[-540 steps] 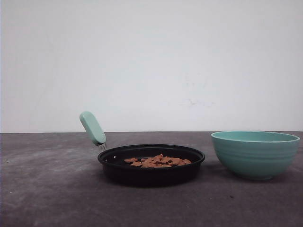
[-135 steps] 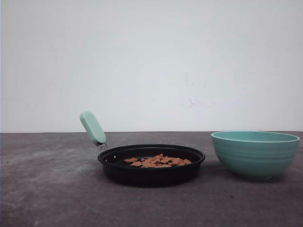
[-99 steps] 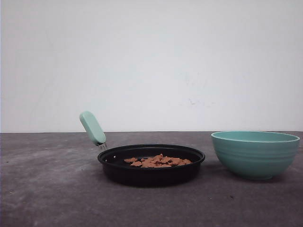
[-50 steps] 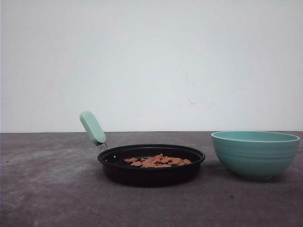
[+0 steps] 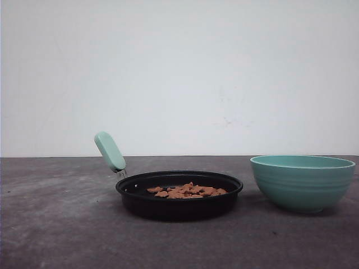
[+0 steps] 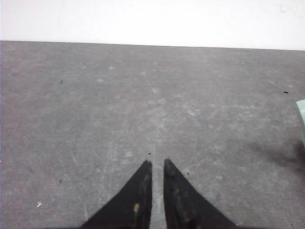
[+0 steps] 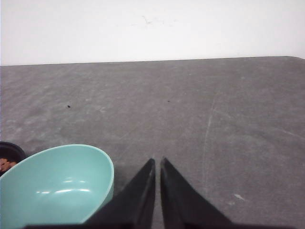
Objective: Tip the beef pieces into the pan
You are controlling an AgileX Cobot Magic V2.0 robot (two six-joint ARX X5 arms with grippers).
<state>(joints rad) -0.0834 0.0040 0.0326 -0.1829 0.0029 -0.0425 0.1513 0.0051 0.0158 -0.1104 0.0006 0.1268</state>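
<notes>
A black pan (image 5: 179,204) with a mint-green handle (image 5: 109,151) rests on the grey table, in the middle of the front view. Reddish-brown beef pieces (image 5: 187,191) lie heaped inside it. The pan's rim (image 7: 9,150) and a few beef pieces (image 7: 5,163) also peek into the right wrist view beside the bowl. My left gripper (image 6: 156,162) is shut over bare table, holding nothing. My right gripper (image 7: 157,160) is shut too, with nothing in it, just beside the teal bowl.
A teal ribbed bowl (image 5: 303,182) stands right of the pan, and its inside (image 7: 55,183) looks empty. A pale green edge (image 6: 301,119) shows at the side of the left wrist view. A white wall backs the table.
</notes>
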